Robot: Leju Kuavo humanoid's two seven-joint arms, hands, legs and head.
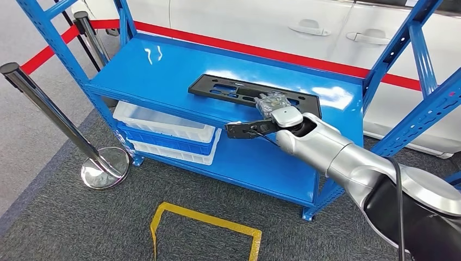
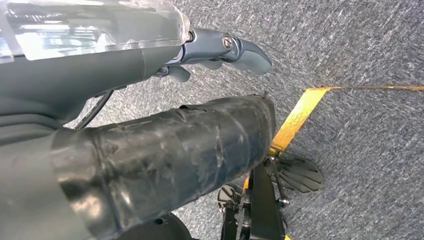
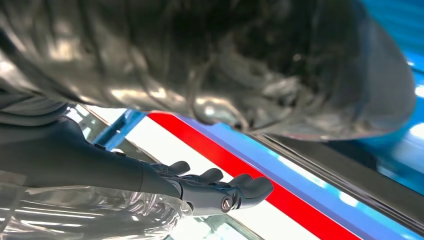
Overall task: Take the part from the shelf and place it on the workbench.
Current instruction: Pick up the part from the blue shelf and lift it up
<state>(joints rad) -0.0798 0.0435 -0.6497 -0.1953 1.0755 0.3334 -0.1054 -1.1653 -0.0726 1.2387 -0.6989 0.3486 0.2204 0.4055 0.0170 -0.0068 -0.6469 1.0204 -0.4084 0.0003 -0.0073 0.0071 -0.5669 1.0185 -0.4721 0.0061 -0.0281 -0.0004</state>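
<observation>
The part (image 1: 234,89) is a long flat black plastic plate with cut-outs, lying on the top board of the blue shelf (image 1: 152,70). My right hand (image 1: 272,106), under clear plastic film, reaches over the plate's near edge towards its right end. In the right wrist view its dark fingers (image 3: 220,192) are stretched out and apart from the thumb, with nothing between them. My left hand (image 2: 220,47) hangs above the grey carpet, fingers loose, holding nothing.
White and blue trays (image 1: 163,128) are stacked on the lower shelf board. Blue uprights (image 1: 418,49) frame the shelf's right side. A chrome stanchion (image 1: 103,168) stands to the left, a red belt (image 1: 261,51) and a white car (image 1: 272,22) behind. Yellow tape (image 1: 206,223) marks the carpet.
</observation>
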